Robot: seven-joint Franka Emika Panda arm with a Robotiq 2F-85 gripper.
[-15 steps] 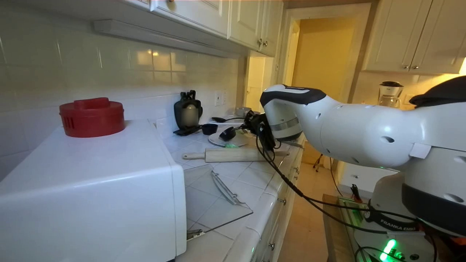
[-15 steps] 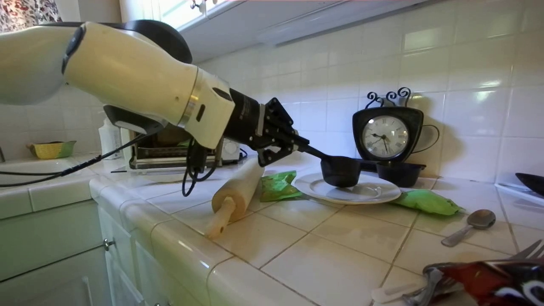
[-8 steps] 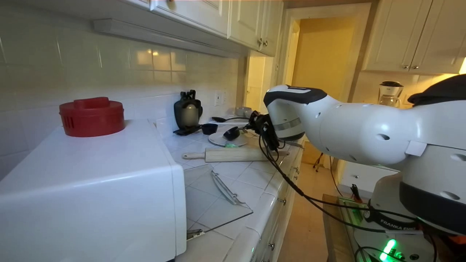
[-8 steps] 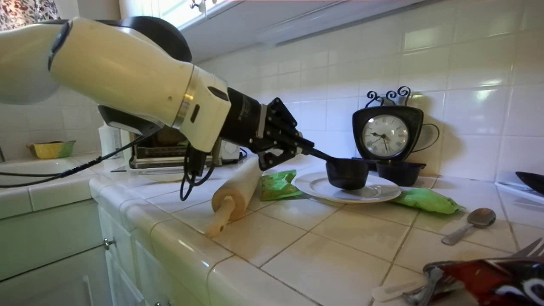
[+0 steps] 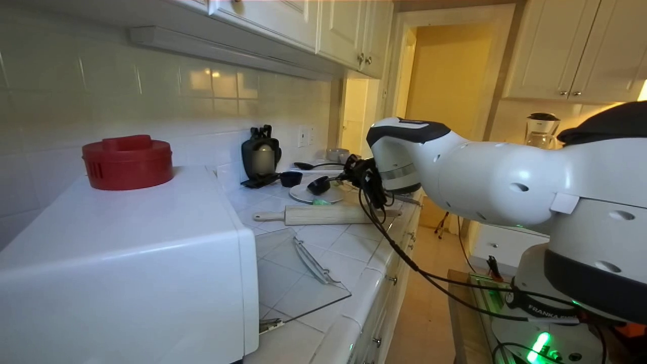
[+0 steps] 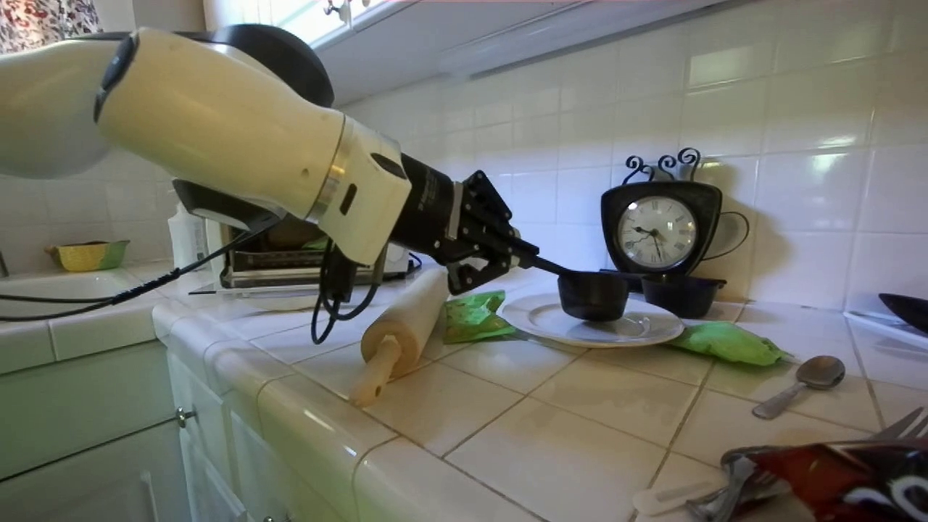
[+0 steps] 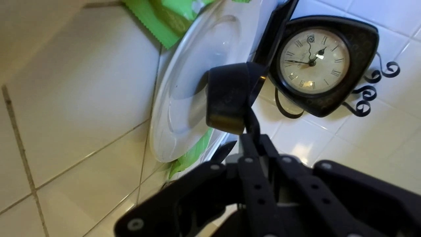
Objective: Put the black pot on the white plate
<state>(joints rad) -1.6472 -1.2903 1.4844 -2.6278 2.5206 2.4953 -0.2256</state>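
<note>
The black pot [image 6: 593, 299] is over the white plate [image 6: 533, 319], close to level; I cannot tell whether its bottom touches the plate. My gripper [image 6: 529, 255] is starting to open around the pot's thin handle, from the side opposite the clock. In the wrist view the pot [image 7: 227, 95] stands out beyond my fingertips [image 7: 258, 140], with its handle between them and the plate [image 7: 181, 108] behind it. The pot [image 5: 318, 186], plate [image 5: 299, 195] and gripper [image 5: 341, 177] also show small in an exterior view.
A black clock [image 6: 657, 232] and a second black pot [image 6: 681, 296] stand behind the plate. Green packets [image 6: 475, 317] [image 6: 732, 343] lie beside it. A rolling pin [image 6: 406, 326] lies below my arm. A spoon [image 6: 801, 388] lies nearer. A red container [image 5: 128, 164] sits on a white appliance [image 5: 126, 263].
Over the first half second the pot moved slightly across the plate and became more level. Since then the pot has barely shifted, while the arm moved a little. The grip on the handle is loosening.
</note>
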